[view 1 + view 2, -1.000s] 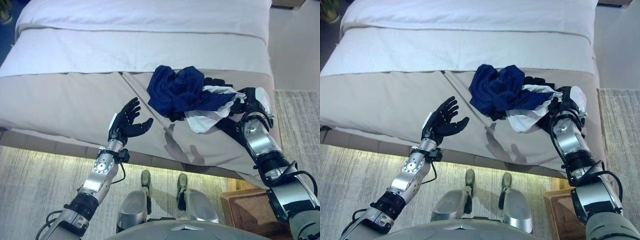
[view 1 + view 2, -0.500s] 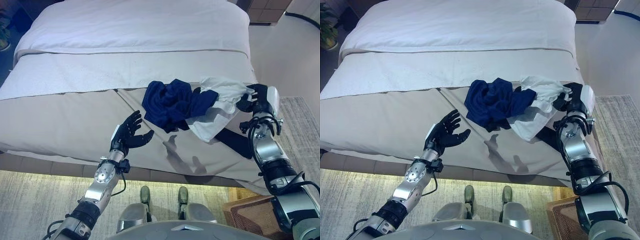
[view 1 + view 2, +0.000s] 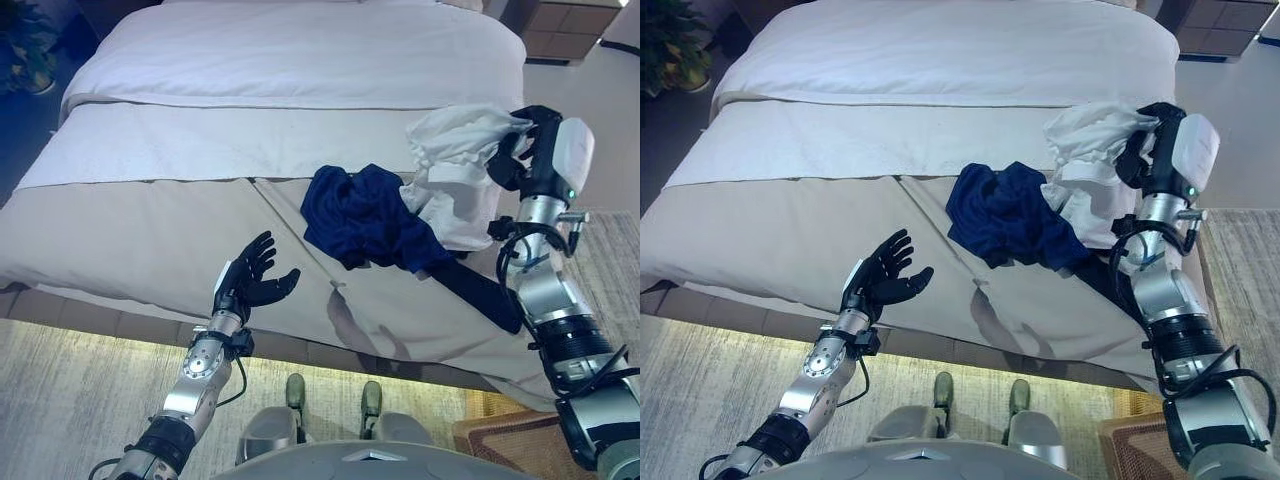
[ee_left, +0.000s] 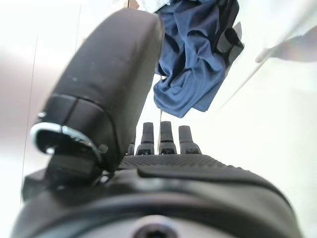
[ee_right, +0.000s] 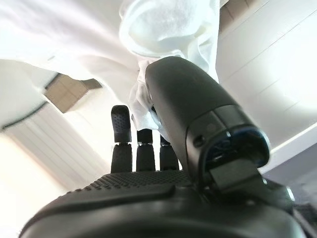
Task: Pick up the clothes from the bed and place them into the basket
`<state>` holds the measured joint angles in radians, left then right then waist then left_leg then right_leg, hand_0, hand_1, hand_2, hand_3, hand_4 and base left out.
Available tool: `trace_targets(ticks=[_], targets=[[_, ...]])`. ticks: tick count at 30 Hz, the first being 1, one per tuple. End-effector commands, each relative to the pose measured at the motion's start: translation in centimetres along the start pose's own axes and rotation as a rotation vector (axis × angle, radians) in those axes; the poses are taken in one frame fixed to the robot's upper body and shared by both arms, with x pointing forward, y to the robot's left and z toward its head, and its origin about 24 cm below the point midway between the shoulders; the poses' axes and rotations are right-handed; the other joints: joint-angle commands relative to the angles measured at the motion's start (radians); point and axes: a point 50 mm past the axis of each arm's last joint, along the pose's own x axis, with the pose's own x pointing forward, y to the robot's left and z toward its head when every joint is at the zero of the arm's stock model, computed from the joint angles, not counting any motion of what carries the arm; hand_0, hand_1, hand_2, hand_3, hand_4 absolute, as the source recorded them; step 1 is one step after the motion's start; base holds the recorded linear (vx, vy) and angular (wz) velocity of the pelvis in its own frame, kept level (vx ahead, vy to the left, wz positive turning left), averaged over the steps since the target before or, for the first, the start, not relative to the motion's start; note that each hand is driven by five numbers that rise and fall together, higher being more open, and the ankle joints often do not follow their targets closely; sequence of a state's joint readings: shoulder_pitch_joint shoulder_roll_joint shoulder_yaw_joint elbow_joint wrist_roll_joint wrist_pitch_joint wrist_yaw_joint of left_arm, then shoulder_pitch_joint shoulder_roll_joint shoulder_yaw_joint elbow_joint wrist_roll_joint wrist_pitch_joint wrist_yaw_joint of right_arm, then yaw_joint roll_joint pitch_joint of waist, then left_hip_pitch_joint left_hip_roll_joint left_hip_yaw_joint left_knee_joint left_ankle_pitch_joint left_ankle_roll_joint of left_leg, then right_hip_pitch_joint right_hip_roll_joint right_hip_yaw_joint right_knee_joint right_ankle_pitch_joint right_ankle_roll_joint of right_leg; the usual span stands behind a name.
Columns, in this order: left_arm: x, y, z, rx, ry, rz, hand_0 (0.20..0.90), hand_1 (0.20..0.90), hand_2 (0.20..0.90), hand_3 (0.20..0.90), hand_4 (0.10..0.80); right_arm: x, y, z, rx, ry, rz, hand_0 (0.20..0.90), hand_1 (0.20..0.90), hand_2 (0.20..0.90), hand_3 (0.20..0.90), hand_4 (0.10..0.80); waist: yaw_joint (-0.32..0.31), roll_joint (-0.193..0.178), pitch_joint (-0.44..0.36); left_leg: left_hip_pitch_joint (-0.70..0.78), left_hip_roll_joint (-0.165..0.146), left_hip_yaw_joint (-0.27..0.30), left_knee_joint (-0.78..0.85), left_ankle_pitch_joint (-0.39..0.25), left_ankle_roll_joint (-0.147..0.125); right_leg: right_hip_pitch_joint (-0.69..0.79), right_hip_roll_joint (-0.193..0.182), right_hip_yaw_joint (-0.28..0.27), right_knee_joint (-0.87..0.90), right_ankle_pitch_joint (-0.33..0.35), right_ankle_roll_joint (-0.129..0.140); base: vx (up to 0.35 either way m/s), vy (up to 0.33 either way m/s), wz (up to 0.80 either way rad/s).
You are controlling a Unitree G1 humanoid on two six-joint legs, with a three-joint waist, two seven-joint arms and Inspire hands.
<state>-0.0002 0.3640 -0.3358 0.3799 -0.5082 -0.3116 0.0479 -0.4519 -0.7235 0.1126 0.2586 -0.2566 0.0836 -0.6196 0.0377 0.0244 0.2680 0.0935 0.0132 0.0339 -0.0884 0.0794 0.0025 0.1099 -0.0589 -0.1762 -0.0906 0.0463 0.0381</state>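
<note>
Right robot hand (image 3: 530,150) pinches the white garment (image 3: 455,175), lifted above the bed (image 3: 150,220); navy clothes (image 3: 365,215) lie beside it. Left robot hand (image 3: 250,285) hovers open. Nothing is basketed yet.

Soft matt cloth: white garment (image 3: 455,160), navy garment (image 3: 365,215).

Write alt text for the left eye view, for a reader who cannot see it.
The robot's right hand lifts a white garment above the bed, its lower part trailing onto a crumpled navy garment. The left hand hovers open, palm inward, near the bed's front edge, holding nothing.
</note>
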Motion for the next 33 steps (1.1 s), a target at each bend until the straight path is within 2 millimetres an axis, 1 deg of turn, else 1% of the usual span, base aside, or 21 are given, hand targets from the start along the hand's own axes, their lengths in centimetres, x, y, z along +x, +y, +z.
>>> trace_targets(ticks=[1,2,7,10,11,12,14,15,17,18,19,20,21,23,24,25,26,28,30,32,33], targets=[[0.4,0.4,1.8,0.042,-0.135,-0.049,0.900,0.900,0.900,0.900,0.800,6.1,-7.4,5.6,0.090,-0.244,-0.379,0.300,0.300,0.300,0.200,0.100,0.017,-0.049,-0.164,0.034,0.032,0.073,0.047,-0.158,-0.030,-0.001,-0.046,-0.022,0.051,-0.062,0.037,0.032,0.012,0.00],[0.4,0.3,1.7,0.041,-0.133,-0.052,0.900,0.900,0.900,0.900,0.800,6.4,-7.7,5.4,0.092,-0.233,-0.376,0.300,0.300,0.300,0.200,0.100,0.017,-0.052,-0.168,0.034,0.031,0.073,0.049,-0.160,-0.030,0.001,-0.046,-0.021,0.050,-0.063,0.037,0.034,0.015,-0.01],[0.2,0.2,1.2,0.044,-0.119,-0.059,0.900,0.900,0.900,0.900,0.800,6.5,-7.5,4.4,0.051,-0.168,-0.341,0.300,0.300,0.300,0.200,0.100,0.013,-0.055,-0.175,0.042,0.032,0.074,0.040,-0.158,-0.029,0.007,-0.042,-0.010,0.040,-0.061,0.035,0.000,0.000,0.00],[0.2,0.4,0.3,0.090,-0.044,-0.051,0.900,0.900,0.900,0.900,0.800,6.5,-7.6,3.3,0.038,-0.105,-0.309,0.300,0.300,0.300,0.200,0.100,0.004,-0.060,-0.178,0.046,0.036,0.084,0.040,-0.159,-0.028,0.006,-0.039,-0.002,0.039,-0.059,0.035,-0.014,0.005,-0.01],[0.2,0.8,-0.2,0.115,-0.008,-0.036,0.900,0.900,0.900,0.900,0.800,6.6,-7.9,2.8,0.030,-0.077,-0.291,0.300,0.300,0.300,0.200,0.100,-0.009,-0.062,-0.181,0.051,0.038,0.089,0.039,-0.159,-0.029,0.005,-0.032,0.011,0.038,-0.059,0.034,-0.035,0.014,-0.02],[0.2,0.8,-0.2,0.115,-0.008,-0.036,0.900,0.900,0.900,0.900,0.800,6.6,-7.9,2.8,0.030,-0.077,-0.291,0.300,0.300,0.300,0.200,0.100,-0.009,-0.062,-0.181,0.051,0.038,0.089,0.039,-0.159,-0.029,0.005,-0.032,0.011,0.038,-0.059,0.034,-0.048,0.020,-0.04],[0.3,1.1,-0.5,0.142,0.021,-0.036,0.900,0.900,0.900,0.900,0.800,6.9,-8.2,2.4,0.027,-0.045,-0.265,0.300,0.300,0.300,0.200,0.100,-0.021,-0.067,-0.184,0.051,0.041,0.091,0.054,-0.167,-0.031,0.002,-0.025,0.032,0.038,-0.060,0.031,-0.047,0.022,-0.09],[0.3,1.4,-0.5,0.157,0.028,-0.028,0.900,0.900,0.900,0.900,0.800,7.0,-8.5,2.2,0.024,-0.034,-0.245,0.300,0.300,0.300,0.200,0.100,-0.030,-0.072,-0.183,0.046,0.034,0.081,0.086,-0.181,-0.032,-0.004,-0.024,0.054,0.040,-0.058,0.028,-0.050,0.036,-0.18],[0.4,1.7,-0.6,0.184,0.037,0.000,0.900,0.900,0.900,0.900,0.800,7.2,-8.6,2.0,0.017,-0.017,-0.203,0.300,0.300,0.300,0.200,0.100,-0.031,-0.084,-0.175,0.018,0.001,0.023,0.174,-0.225,-0.029,-0.013,-0.025,0.108,0.041,-0.049,0.024,-0.024,0.071,-0.27],[0.2,2.2,-0.8,0.181,0.051,0.050,0.900,0.900,0.900,0.900,0.800,7.2,-8.3,2.0,0.030,-0.018,-0.175,0.300,0.300,0.300,0.200,0.100,-0.020,-0.088,-0.164,-0.003,-0.040,-0.049,0.227,-0.252,-0.015,-0.015,-0.025,0.162,0.040,-0.036,0.025,-0.019,0.127,-0.51],[0.0,2.8,-1.0,0.164,0.066,0.105,0.900,0.900,0.900,0.900,0.800,7.1,-7.8,2.2,0.037,-0.020,-0.149,0.300,0.300,0.300,0.200,0.100,-0.008,-0.089,-0.154,-0.014,-0.087,-0.130,0.246,-0.261,0.002,-0.020,-0.023,0.214,0.041,-0.018,0.032,-0.037,0.147,-1.06],[-0.1,3.1,-1.0,0.152,0.068,0.122,0.900,0.900,0.900,0.900,0.800,7.0,-7.6,1.9,0.024,-0.001,-0.142,0.300,0.300,0.300,0.200,0.100,-0.009,-0.085,-0.149,-0.016,-0.101,-0.141,0.247,-0.261,0.011,-0.024,-0.021,0.236,0.043,-0.009,0.037,-0.065,0.144,-1.55],[0.0,3.3,-0.8,0.145,0.065,0.129,0.900,0.900,0.900,0.900,0.800,6.6,-7.6,1.5,0.013,0.019,-0.146,0.300,0.300,0.300,0.200,0.100,-0.019,-0.080,-0.146,-0.014,-0.102,-0.118,0.245,-0.263,0.019,-0.036,-0.019,0.254,0.051,-0.004,0.042,-0.070,0.140,-1.66],[0.2,3.6,-0.4,0.134,0.064,0.134,0.900,0.900,0.900,0.900,0.800,5.5,-7.7,-0.2,-0.003,0.088,-0.153,0.300,0.300,0.300,0.200,0.100,-0.049,-0.074,-0.141,-0.004,-0.103,-0.085,0.232,-0.267,0.032,-0.083,-0.032,0.267,0.071,0.026,0.064,-0.078,0.107,-1.05],[0.3,3.9,-0.2,0.136,0.053,0.144,0.900,0.900,0.900,0.900,0.800,4.7,-7.8,-1.1,0.005,0.122,-0.156,0.300,0.300,0.300,0.200,0.100,-0.065,-0.071,-0.131,0.008,-0.100,-0.074,0.216,-0.265,0.033,-0.119,-0.041,0.260,0.084,0.051,0.081,-0.120,0.040,-0.56],[0.3,4.2,0.1,0.146,0.039,0.157,0.900,0.900,0.900,0.900,0.800,4.2,-7.7,-1.6,0.022,0.144,-0.162,0.300,0.300,0.300,0.200,0.100,-0.073,-0.068,-0.122,0.017,-0.096,-0.058,0.204,-0.261,0.033,-0.143,-0.047,0.229,0.096,0.068,0.093,-0.163,0.012,-0.44],[0.2,4.7,0.3,0.146,0.028,0.187,0.900,0.900,0.900,0.900,0.800,3.9,-7.5,-1.9,0.042,0.151,-0.156,0.300,0.300,0.300,0.200,0.100,-0.073,-0.064,-0.113,0.024,-0.090,-0.036,0.191,-0.253,0.032,-0.155,-0.051,0.187,0.110,0.076,0.098,-0.193,0.009,-0.53],[0.2,5.2,0.8,0.137,0.013,0.221,0.900,0.900,0.900,0.900,0.800,3.7,-7.3,-2.1,0.058,0.169,-0.146,0.300,0.300,0.300,0.200,0.100,-0.069,-0.058,-0.102,0.030,-0.082,0.000,0.172,-0.241,0.035,-0.168,-0.058,0.138,0.165,0.085,0.099,-0.205,0.000,-1.05],[0.2,6.1,1.8,0.094,-0.015,0.276,0.900,0.900,0.900,0.900,0.800,3.7,-6.7,-2.2,0.071,0.177,-0.133,0.300,0.300,0.300,0.200,0.100,-0.046,-0.041,-0.095,0.025,-0.058,0.072,0.154,-0.215,0.041,-0.164,-0.089,0.045,0.272,0.068,0.085,-0.277,-0.061,-1.49],[0.4,6.4,2.5,0.058,-0.038,0.312,0.900,0.900,0.900,0.900,0.800,3.8,-6.3,-2.0,0.096,0.175,-0.134,0.300,0.300,0.300,0.200,0.100,-0.029,-0.032,-0.098,0.013,-0.033,0.115,0.154,-0.206,0.041,-0.140,-0.108,-0.005,0.295,0.030,0.067,-0.218,-0.121,-1.30],[0.5,6.5,2.8,0.038,-0.050,0.325,0.900,0.900,0.900,0.900,0.800,3.7,-6.1,-2.1,0.111,0.175,-0.140,0.300,0.300,0.300,0.200,0.100,-0.022,-0.033,-0.104,0.004,-0.020,0.136,0.159,-0.203,0.039,-0.111,-0.104,-0.026,0.260,-0.007,0.058,-0.122,-0.116,-1.06]])
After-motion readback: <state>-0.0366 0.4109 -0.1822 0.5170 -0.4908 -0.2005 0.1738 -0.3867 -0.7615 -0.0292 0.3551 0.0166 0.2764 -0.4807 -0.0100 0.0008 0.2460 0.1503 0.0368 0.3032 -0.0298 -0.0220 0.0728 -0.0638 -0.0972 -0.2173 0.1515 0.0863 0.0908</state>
